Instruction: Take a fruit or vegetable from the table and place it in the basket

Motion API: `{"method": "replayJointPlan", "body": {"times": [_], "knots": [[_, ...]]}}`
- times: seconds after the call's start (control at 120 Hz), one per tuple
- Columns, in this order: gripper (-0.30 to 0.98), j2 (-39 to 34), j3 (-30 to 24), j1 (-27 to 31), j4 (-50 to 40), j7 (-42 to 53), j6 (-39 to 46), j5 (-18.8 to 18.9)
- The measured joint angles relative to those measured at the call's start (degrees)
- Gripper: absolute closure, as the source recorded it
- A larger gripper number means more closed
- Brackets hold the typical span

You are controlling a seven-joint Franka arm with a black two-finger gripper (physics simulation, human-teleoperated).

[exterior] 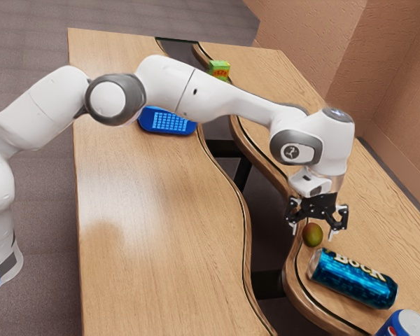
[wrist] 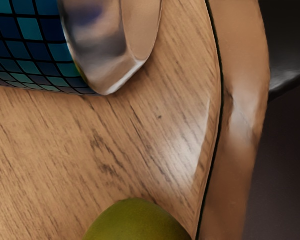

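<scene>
Hovering with fingers [exterior: 330, 234] spread wide, released! Looking just below them at a green-and-red fruit [exterior: 313, 235] on the worktop [exterior: 161, 245], near a blue BOCK can [exterior: 353, 278]. Glancing past to a blue-and-white can [exterior: 407, 326], then way off to a blue gridded basket [exterior: 168, 122] and a green box [exterior: 219, 69].

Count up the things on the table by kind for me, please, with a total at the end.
Drink cans: 2 (the BOCK can and the partly visible blue can)
Fruit: 1 (the green and reddish fruit)
Baskets: 1 (the blue basket, partly behind the arm)
Boxes: 1 (the small green box)
Total: 5
</scene>
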Motion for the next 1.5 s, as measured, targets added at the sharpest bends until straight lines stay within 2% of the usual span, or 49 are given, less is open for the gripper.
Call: {"method": "replayJointPlan", "body": {"times": [0.3, 0.433, 0.6, 0.817, 0.975, 1.083, 1.2, 1.367, 1.5], "knots": [[0.16, 1.1, 1.2, 0.0, 0.0, 0.0, 1.3, 0.0], [0.33, 1.2, 1.2, 0.0, 0.0, 0.0, 2.2, -0.4], [0.49, 1.0, 1.1, 0.0, 0.0, 0.0, 2.8, -0.6], [0.44, -0.1, 0.7, 0.6, 0.4, 0.0, 1.8, -1.3], [0.44, -9.5, 0.9, 3.9, 0.6, -0.2, -3.5, -1.3], [0.44, -12.6, 0.9, 6.3, 0.6, -0.3, -7.3, -1.3], [0.45, -13.2, 1.0, 11.8, 1.3, -0.5, -10.1, -1.3], [0.46, -16.7, 0.8, 30.9, 1.4, -0.4, -14.8, -1.7], [0.44, -23.1, 1.1, 36.4, 0.9, -0.2, -19.8, -4.7]]}}
